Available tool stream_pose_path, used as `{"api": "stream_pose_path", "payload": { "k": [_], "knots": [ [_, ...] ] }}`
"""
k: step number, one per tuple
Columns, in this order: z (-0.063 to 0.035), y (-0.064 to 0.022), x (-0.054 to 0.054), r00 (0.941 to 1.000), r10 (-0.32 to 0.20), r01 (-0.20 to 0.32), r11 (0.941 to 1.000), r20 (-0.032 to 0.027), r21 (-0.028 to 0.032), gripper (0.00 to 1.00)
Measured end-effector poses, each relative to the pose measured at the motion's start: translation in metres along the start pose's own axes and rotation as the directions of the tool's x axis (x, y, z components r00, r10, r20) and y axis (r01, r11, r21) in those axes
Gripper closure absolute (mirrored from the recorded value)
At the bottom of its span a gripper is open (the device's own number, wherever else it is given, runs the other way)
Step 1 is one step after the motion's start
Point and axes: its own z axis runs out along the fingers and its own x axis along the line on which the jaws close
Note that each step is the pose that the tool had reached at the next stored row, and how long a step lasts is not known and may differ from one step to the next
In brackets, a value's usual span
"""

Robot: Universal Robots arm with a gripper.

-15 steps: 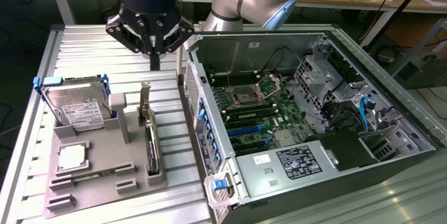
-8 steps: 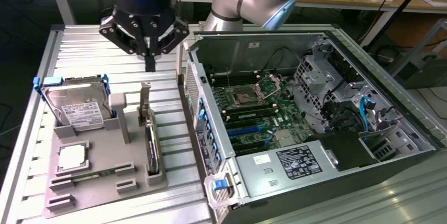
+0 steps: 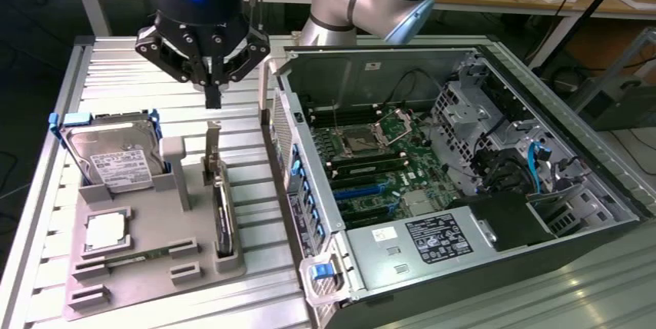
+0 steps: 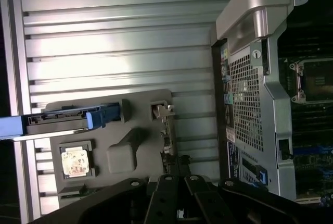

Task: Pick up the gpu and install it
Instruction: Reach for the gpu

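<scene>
The hand (image 3: 212, 100), clenched with nothing between its dark fingers, hangs just above the gpu (image 3: 217, 191) without touching it. The gpu stands on edge in a slot along the side of the grey moulded tray (image 3: 144, 287) that faces the open computer case (image 3: 359, 68). It is a thin flat board, dark along its length, with a pale metal bracket at its upper end; the wrist view shows it edge-on (image 4: 166, 130) as a narrow strip. Lowered while clenched, the fingers would likely hit the board's top edge and bend or tip so slim a card. A grip on the smooth bracket could slip, and the sheet-metal case wall close beside leaves little room to swing. A boxy silver hard drive (image 3: 113, 156) stands at the tray's far corner, in a moulded holder.
</scene>
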Motion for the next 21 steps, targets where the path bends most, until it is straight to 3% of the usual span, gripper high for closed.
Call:
{"api": "stream_pose_path", "payload": {
  "k": [21],
  "knots": [
    [-0.001, -0.0344, -0.001, 1.0, 0.0, 0.0, 1.0, -0.0001, 0.0001, 0.89]
  ]
}}
